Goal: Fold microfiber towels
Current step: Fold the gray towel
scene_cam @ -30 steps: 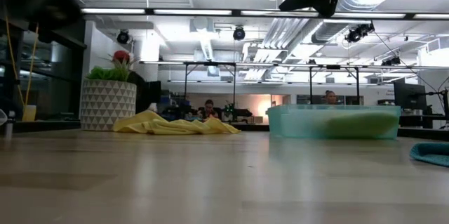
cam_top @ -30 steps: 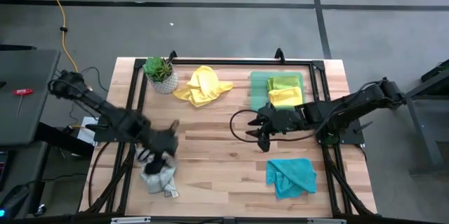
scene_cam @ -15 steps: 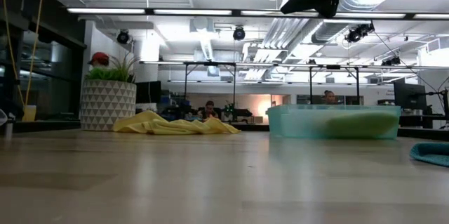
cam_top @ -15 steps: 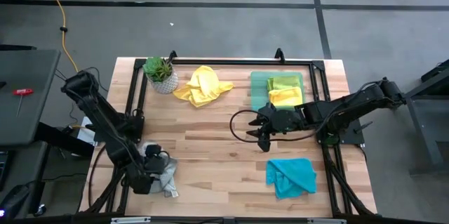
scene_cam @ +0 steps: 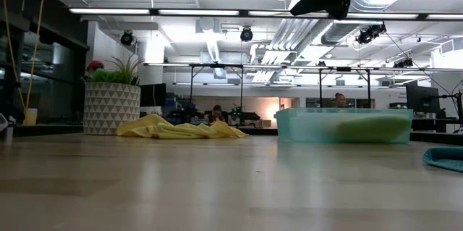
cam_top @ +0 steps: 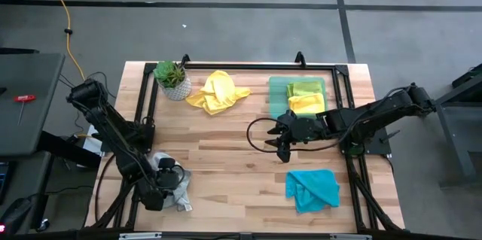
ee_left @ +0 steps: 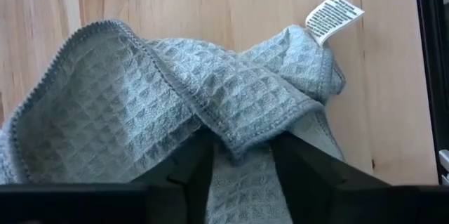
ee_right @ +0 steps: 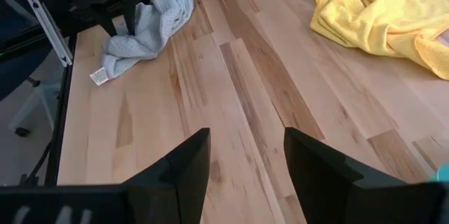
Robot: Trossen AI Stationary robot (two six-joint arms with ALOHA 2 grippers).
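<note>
Closing on a fold of the grey towel [ee_left: 210, 104], the left tool [ee_left: 237, 155] sits at the desk's [cam_top: 226, 150] near-left corner. Right tool [ee_right: 244, 155] hovers open mid-desk, holding nothing.

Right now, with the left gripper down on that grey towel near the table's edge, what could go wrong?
1. The left gripper straddles a bunched fold of the grey towel, so it may lift several layers at once and tangle rather than spread it.
2. The towel lies beside the table's black frame rail; a pull that way could snag it.
3. The right gripper hovers open mid-table, possibly in the way.
</note>
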